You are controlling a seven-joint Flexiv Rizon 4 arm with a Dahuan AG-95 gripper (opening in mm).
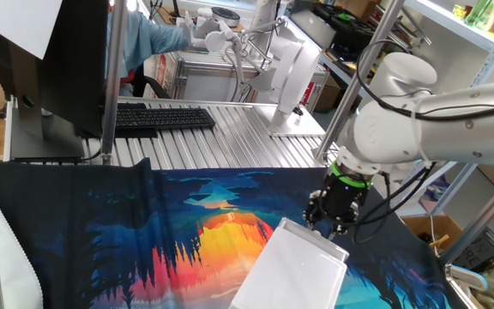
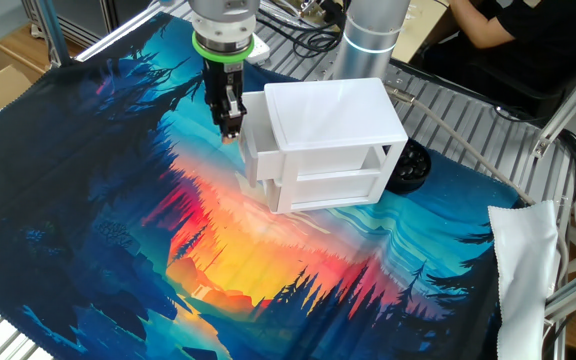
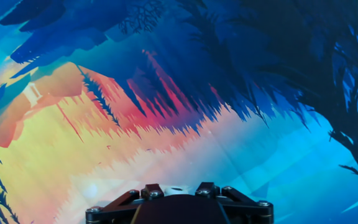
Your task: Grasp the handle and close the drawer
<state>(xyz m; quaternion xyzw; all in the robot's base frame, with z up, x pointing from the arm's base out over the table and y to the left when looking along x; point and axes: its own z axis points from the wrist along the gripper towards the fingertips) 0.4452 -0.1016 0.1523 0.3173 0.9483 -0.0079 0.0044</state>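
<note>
The white box [image 2: 333, 110] stands on the colourful cloth, and its drawer [image 2: 256, 165] sticks out a little on the left side. My gripper [image 2: 230, 126] hangs at the drawer's flat front, fingers pointing down. In the hand view a small white nub, the handle [image 3: 178, 186], sits between my two black fingers [image 3: 151, 190], and the gripper [image 3: 178, 189] is partly open. In the one fixed view the gripper [image 1: 327, 220] is at the far end of the box [image 1: 294, 266]. The handle is too small to make out in the fixed views.
A sunset-print cloth [image 2: 118, 200] covers the table. A black round object [image 2: 408, 166] lies behind the box. A white cloth [image 2: 523, 260] hangs at the right edge. A keyboard [image 1: 161, 118] and a white upright panel [image 1: 294, 73] stand at the back.
</note>
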